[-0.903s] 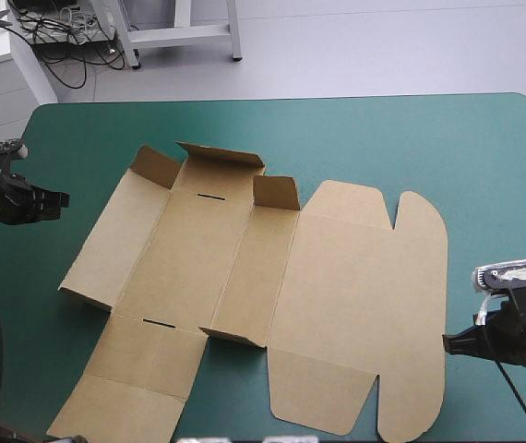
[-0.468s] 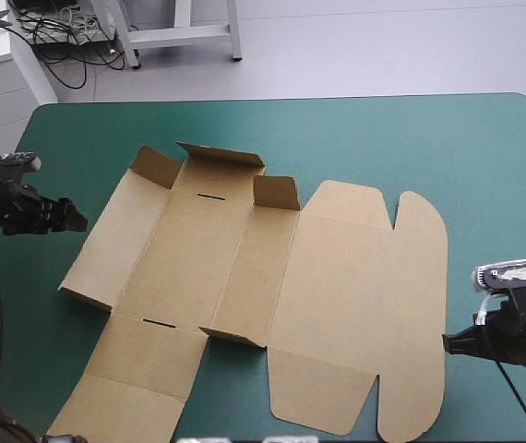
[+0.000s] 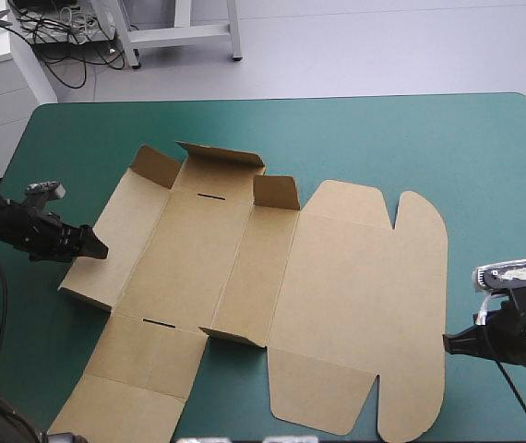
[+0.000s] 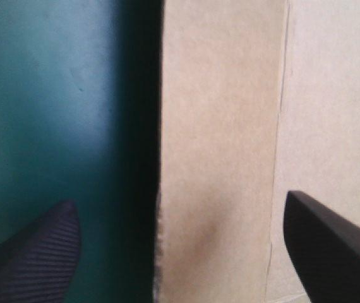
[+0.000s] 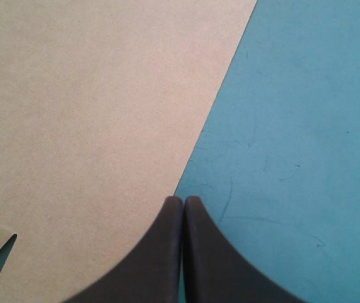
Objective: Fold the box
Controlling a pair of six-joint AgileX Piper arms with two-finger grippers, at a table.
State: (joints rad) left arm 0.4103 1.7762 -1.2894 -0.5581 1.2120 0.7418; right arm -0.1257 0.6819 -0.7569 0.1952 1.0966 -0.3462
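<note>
The brown box (image 3: 337,277) lay spread open on the teal-green table (image 3: 429,138), mostly flat, with a few short flaps standing up along its far side. The left end effector (image 4: 180,201) had its black fingers spread wide, the box's left panel edge between them. The right end effector (image 5: 184,199), fingers pressed together to a point, sat just beside the box's right edge.

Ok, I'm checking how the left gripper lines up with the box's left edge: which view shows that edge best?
The left wrist view: the box's edge runs close up between the open left gripper's fingers. The high view shows the whole box, that edge small by the gripper. The right wrist view shows only the opposite edge.
</note>
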